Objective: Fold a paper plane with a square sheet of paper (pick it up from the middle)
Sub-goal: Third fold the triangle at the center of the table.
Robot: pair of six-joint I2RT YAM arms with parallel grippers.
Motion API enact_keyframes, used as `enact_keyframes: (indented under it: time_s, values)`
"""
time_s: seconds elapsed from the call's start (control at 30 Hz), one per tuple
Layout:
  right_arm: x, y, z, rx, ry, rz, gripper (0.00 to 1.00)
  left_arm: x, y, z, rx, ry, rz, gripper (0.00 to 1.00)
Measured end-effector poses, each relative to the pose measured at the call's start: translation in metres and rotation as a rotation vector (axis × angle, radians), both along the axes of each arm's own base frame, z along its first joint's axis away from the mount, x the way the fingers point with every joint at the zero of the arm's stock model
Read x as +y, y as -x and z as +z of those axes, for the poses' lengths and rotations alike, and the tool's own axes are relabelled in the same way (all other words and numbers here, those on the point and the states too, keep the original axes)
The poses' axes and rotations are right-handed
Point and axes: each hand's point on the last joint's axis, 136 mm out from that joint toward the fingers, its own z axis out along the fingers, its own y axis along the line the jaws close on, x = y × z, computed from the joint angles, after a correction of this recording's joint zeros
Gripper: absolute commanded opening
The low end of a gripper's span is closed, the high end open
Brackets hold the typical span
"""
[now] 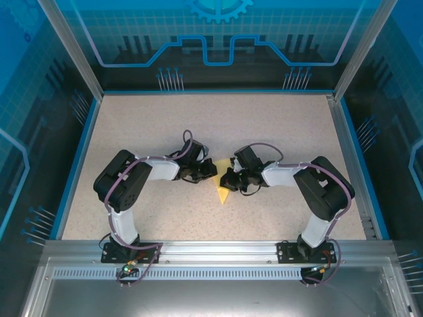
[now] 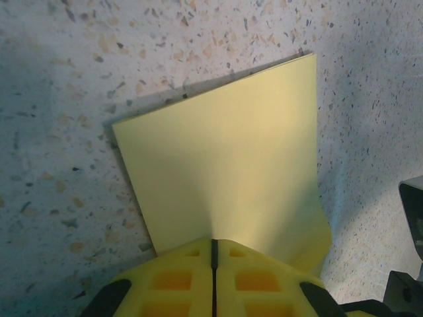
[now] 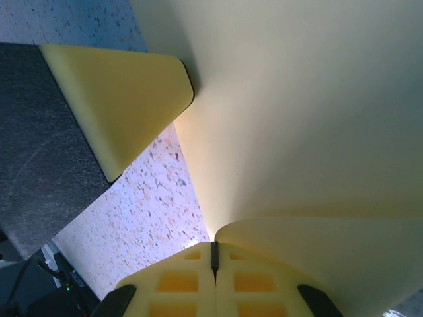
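The pale-yellow sheet of paper [image 1: 221, 190] is folded and hangs between the two grippers at the table's middle, with a pointed tip toward the near edge. My left gripper [image 1: 209, 173] is shut on its left side. In the left wrist view the folded paper [image 2: 225, 152] fans out from the left gripper [image 2: 213, 242], whose jaws are pressed together on its edge. My right gripper [image 1: 231, 179] is shut on the right side. In the right wrist view the paper [image 3: 310, 99] curls up out of the right gripper [image 3: 213, 246], and the left gripper's yellow finger [image 3: 122, 99] shows at upper left.
The speckled beige table [image 1: 218, 125] is ringed by a blue rim [image 1: 78, 155] and clear blue walls. An aluminium rail [image 1: 218, 249] with the arm bases runs along the near edge. Part of the right gripper's body [image 2: 413, 264] sits close at the left wrist view's right edge.
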Motion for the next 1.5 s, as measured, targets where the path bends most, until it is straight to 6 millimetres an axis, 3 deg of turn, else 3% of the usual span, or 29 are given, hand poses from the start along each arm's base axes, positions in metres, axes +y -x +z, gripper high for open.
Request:
enact_keyframes:
  time_s: [1.5]
  values:
    - [0.0020, -0.0092, -0.0052, -0.027, 0.006, -0.029, 0.03, -0.0002, 0.0001, 0.0000, -0.001, 0.000, -0.001, 0.09]
